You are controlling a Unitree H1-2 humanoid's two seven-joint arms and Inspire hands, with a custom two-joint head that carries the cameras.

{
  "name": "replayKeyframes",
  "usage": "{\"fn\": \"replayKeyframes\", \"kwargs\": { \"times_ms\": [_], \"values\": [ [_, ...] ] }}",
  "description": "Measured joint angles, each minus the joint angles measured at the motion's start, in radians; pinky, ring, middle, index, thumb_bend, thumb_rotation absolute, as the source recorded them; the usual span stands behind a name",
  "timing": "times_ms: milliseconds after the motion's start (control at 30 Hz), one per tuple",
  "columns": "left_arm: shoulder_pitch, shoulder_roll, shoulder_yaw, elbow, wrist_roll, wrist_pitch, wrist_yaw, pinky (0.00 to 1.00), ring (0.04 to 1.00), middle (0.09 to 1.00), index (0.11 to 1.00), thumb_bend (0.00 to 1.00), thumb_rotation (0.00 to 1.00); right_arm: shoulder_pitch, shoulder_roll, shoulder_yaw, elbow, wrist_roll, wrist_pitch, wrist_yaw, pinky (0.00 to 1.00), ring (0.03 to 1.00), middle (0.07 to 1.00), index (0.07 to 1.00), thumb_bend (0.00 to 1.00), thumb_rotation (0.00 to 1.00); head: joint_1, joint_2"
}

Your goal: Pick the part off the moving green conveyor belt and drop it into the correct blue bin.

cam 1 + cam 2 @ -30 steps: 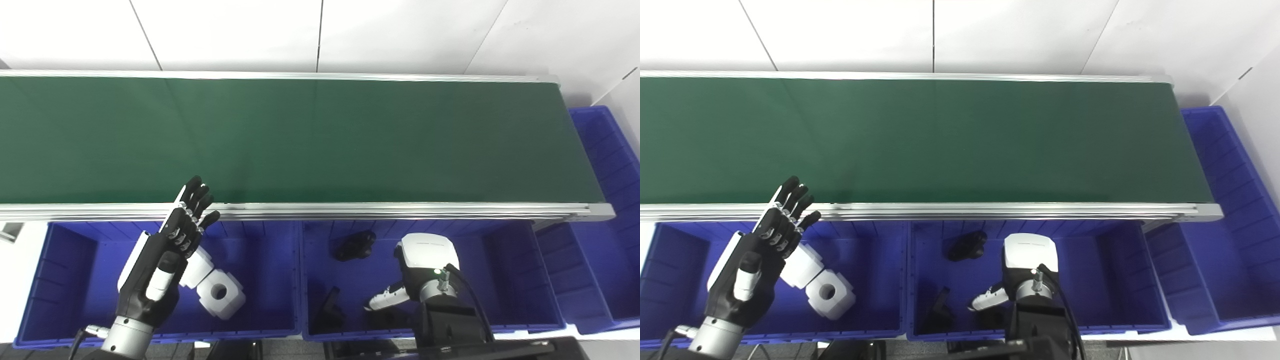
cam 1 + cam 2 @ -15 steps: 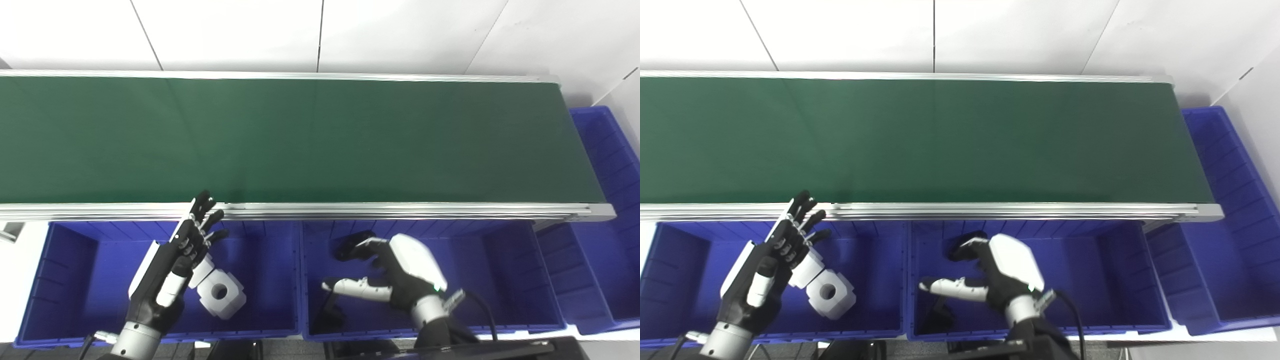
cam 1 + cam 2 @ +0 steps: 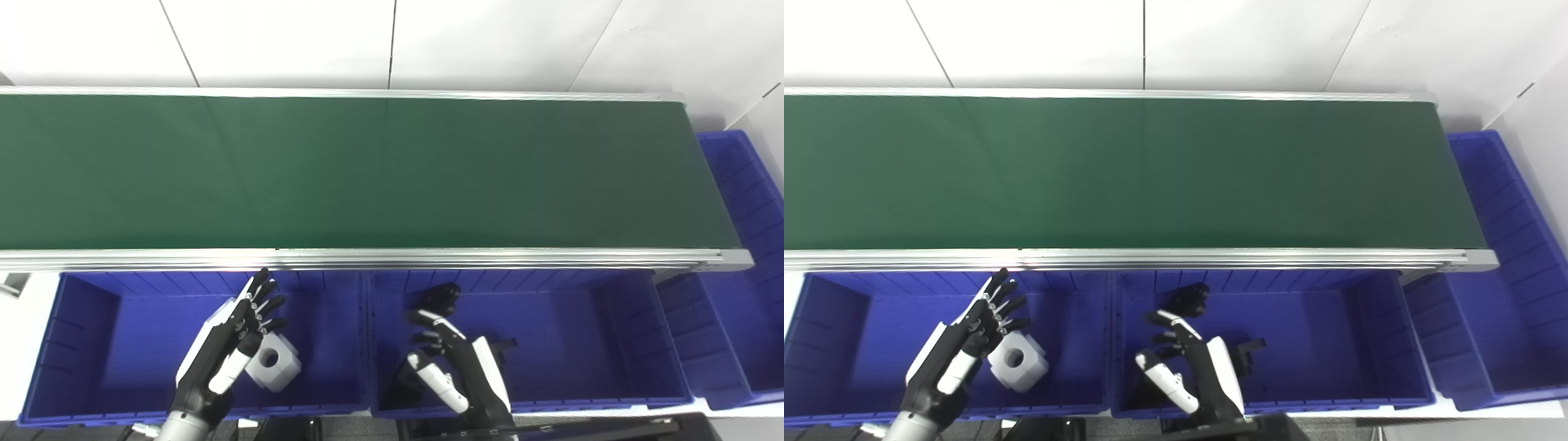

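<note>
The green conveyor belt point(image 3: 392, 171) carries no part. My left hand point(image 3: 229, 340) is open with its fingers spread, low over the left blue bin point(image 3: 116, 355). A white block with a round hole point(image 3: 275, 366) lies in that bin just right of the hand. My right hand point(image 3: 459, 367) is open and empty, fingers spread, over the middle blue bin point(image 3: 582, 343). In that bin a rounded black part point(image 3: 436, 298) lies near the back wall. A small black part point(image 3: 503, 348) lies just right of the hand, and another dark part point(image 3: 397, 383) just left of it.
A third blue bin point(image 3: 753, 245) stands past the belt's right end. The belt's aluminium front rail point(image 3: 392, 257) runs above the back walls of the two front bins. A white wall stands behind the belt.
Both hands have drawn back toward the picture's bottom edge. The right hand has gone from closed to open and turned. A small black part now shows in the middle bin beside it.
</note>
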State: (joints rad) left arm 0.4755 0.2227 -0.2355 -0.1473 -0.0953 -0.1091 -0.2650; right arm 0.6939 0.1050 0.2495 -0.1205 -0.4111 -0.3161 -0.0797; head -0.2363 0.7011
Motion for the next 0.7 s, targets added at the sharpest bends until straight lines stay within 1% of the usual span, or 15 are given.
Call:
{"fn": "replayKeyframes", "kwargs": {
  "times_ms": [33,67,100,167,233,267,400,500,567,633,700],
  "values": [
    [0.0,0.0,-0.004,0.0,0.011,-0.034,0.0,0.83,0.923,0.978,1.0,0.95,0.82,-0.004,-0.014,0.02,0.008,0.044,-0.043,-0.03,0.73,0.778,0.842,0.922,0.89,1.0,0.0,0.0],
    [0.0,-0.001,-0.009,0.0,0.018,-0.062,-0.001,0.83,0.925,0.979,1.0,0.95,0.82,-0.008,-0.026,0.035,0.014,0.093,-0.081,-0.035,0.74,0.776,0.847,0.941,0.91,1.0,0.002,-0.005],
    [0.0,-0.004,-0.014,-0.001,0.019,-0.081,-0.002,0.83,0.924,0.977,1.0,0.95,0.82,-0.015,-0.036,0.048,0.017,0.137,-0.097,-0.029,0.73,0.773,0.852,0.957,0.91,1.0,0.003,-0.002],
    [-0.001,-0.013,-0.021,0.001,0.023,-0.094,-0.002,0.83,0.923,0.973,1.0,0.96,0.81,-0.03,-0.051,0.064,0.029,0.204,-0.099,-0.006,0.73,0.772,0.856,0.959,0.92,1.0,0.003,-0.002],
    [0.0,-0.024,-0.025,0.002,0.023,-0.101,-0.002,0.82,0.917,0.968,1.0,0.96,0.81,-0.038,-0.06,0.068,0.048,0.24,-0.099,0.01,0.73,0.78,0.863,0.956,0.9,1.0,0.006,0.003],
    [0.0,-0.028,-0.025,0.002,0.023,-0.101,-0.002,0.82,0.918,0.969,1.0,0.96,0.81,-0.039,-0.064,0.068,0.049,0.248,-0.099,0.013,0.72,0.778,0.864,0.953,0.88,1.0,0.011,0.005],
    [0.001,-0.027,-0.024,0.002,0.03,-0.102,-0.002,0.83,0.917,0.968,1.0,0.95,0.8,-0.042,-0.072,0.069,0.05,0.261,-0.099,0.013,0.72,0.776,0.863,0.942,0.85,1.0,0.014,0.006],
    [0.0,-0.028,-0.025,0.013,0.029,-0.11,-0.002,0.83,0.917,0.97,1.0,0.94,0.79,-0.048,-0.075,0.074,0.059,0.261,-0.099,0.013,0.73,0.778,0.86,0.932,0.85,1.0,0.014,-0.02],
    [-0.002,-0.029,-0.025,0.042,0.028,-0.121,-0.002,0.83,0.916,0.968,1.0,0.95,0.79,-0.058,-0.078,0.076,0.081,0.261,-0.099,0.011,0.74,0.781,0.859,0.926,0.88,1.0,0.014,-0.02],
    [-0.003,-0.031,-0.026,0.067,0.032,-0.13,-0.002,0.82,0.914,0.964,1.0,0.95,0.79,-0.069,-0.082,0.077,0.097,0.261,-0.1,0.006,0.75,0.79,0.857,0.913,0.9,1.0,0.021,-0.054],
    [-0.004,-0.036,-0.026,0.077,0.038,-0.145,-0.001,0.82,0.917,0.964,1.0,0.94,0.79,-0.078,-0.085,0.077,0.111,0.256,-0.1,-0.005,0.77,0.803,0.86,0.91,0.9,1.0,0.022,-0.054]
  ]
}}
